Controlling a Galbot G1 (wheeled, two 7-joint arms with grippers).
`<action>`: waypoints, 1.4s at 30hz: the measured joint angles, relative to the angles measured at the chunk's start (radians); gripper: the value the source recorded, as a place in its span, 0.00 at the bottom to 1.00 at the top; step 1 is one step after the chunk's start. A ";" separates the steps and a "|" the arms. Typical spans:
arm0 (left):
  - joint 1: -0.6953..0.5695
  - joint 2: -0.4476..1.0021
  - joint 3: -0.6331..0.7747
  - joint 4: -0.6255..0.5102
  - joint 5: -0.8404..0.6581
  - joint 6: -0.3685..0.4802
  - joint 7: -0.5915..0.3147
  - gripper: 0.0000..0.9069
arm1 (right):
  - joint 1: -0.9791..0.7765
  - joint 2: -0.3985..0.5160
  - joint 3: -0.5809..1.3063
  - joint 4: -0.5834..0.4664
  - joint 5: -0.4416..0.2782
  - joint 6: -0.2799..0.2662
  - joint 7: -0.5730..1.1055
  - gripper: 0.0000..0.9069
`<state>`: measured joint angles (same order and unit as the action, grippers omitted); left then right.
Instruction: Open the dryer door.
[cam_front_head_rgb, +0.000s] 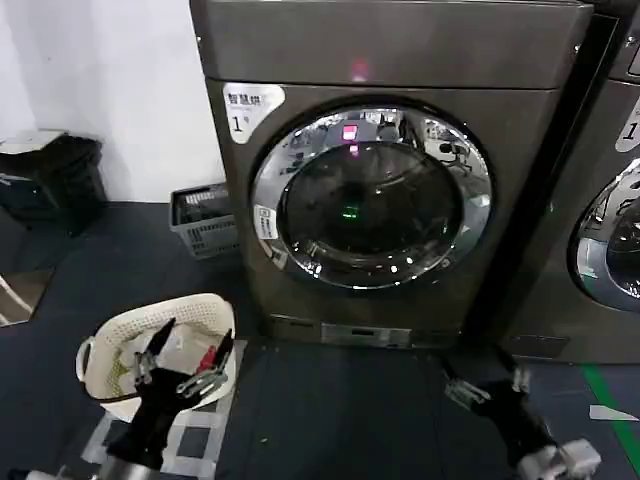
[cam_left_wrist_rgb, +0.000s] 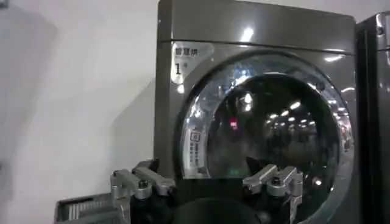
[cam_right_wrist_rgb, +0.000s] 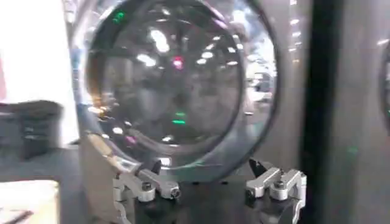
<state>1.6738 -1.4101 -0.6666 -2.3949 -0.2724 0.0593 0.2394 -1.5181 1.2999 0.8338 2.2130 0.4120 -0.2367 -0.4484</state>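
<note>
The left hand (cam_front_head_rgb: 195, 362) hangs low, close to the robot, with its fingers spread apart and nothing between them. Right under and around it sits a white basket (cam_front_head_rgb: 105, 350) on the dark floor (cam_front_head_rgb: 330, 420). The right hand (cam_front_head_rgb: 480, 385) is low too, on the other side, and its fingers are also apart and hold nothing.

Ahead of both hands, and higher up, stands the dryer (cam_front_head_rgb: 400, 50). It is big and dark grey-brown, with a white "1" sticker (cam_front_head_rgb: 245, 108) in its upper corner on the left hand's side. The dryer door (cam_front_head_rgb: 372, 195) is round, with a shiny rim and dark glass in the middle. It is shut flat against the front of the machine. No hand touches it; both are well apart from it.

Past the left hand, beside the dryer, a grey crate (cam_front_head_rgb: 205, 220) stands by the white wall (cam_front_head_rgb: 120, 90). Farther out on that side is a black bin (cam_front_head_rgb: 55, 180). On the right hand's side, another machine (cam_front_head_rgb: 615, 230) with a shiny round door stands just beside the dryer.
</note>
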 joint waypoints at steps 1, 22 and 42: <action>-0.001 0.000 0.000 -0.002 -0.001 0.001 0.000 1.00 | 0.024 -0.031 -0.007 -0.015 0.015 -0.001 -0.006 1.00; -0.013 0.012 0.014 -0.009 -0.024 0.020 -0.002 1.00 | 0.657 -0.333 -0.506 -0.370 0.133 -0.004 -0.135 1.00; 0.015 -0.004 0.035 -0.019 0.003 0.035 0.010 1.00 | 1.109 -0.139 -0.865 -0.741 0.038 0.031 -0.131 1.00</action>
<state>1.6890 -1.4140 -0.6311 -2.4139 -0.2696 0.0943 0.2494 -0.4095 1.1606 -0.0317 1.4720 0.4504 -0.2062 -0.5798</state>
